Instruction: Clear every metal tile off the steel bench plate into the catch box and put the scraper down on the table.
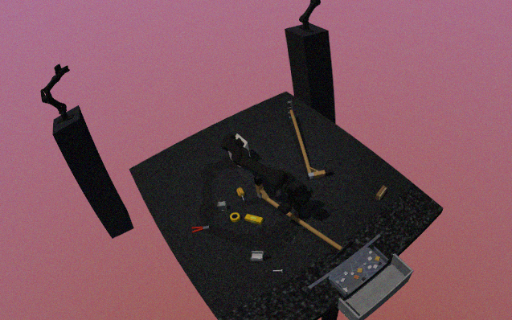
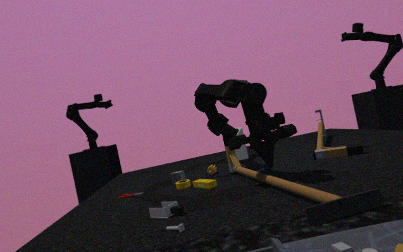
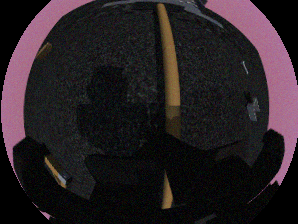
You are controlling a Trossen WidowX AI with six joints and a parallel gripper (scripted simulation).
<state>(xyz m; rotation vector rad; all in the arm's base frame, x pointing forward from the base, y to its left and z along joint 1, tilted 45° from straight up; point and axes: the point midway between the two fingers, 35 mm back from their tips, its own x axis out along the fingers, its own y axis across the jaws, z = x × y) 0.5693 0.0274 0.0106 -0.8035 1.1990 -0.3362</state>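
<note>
The long scraper (image 1: 316,231) (image 2: 294,187) (image 3: 171,75) lies on the table, its dark blade (image 2: 341,206) near the steel bench plate (image 1: 355,262) (image 2: 307,241). Its short wooden grip (image 2: 229,155) stands up at the other end. Several metal tiles (image 1: 359,270) (image 2: 341,246), white, yellow and orange, are spread over the plate. The grey catch box (image 1: 375,294) at the plate's far end shows no tiles. My gripper (image 2: 272,163) (image 3: 157,132) is shut and points down close over the scraper's handle. Nothing shows in the fingers; whether the tips touch the handle is hidden.
A second long wooden tool (image 1: 301,141) (image 2: 333,152) lies on the right. On the left are a yellow tape roll (image 1: 235,217), a yellow box (image 1: 253,219), red pliers (image 1: 198,229) and a silver bracket (image 1: 257,256). A white bracket (image 2: 241,152) stands by the arm.
</note>
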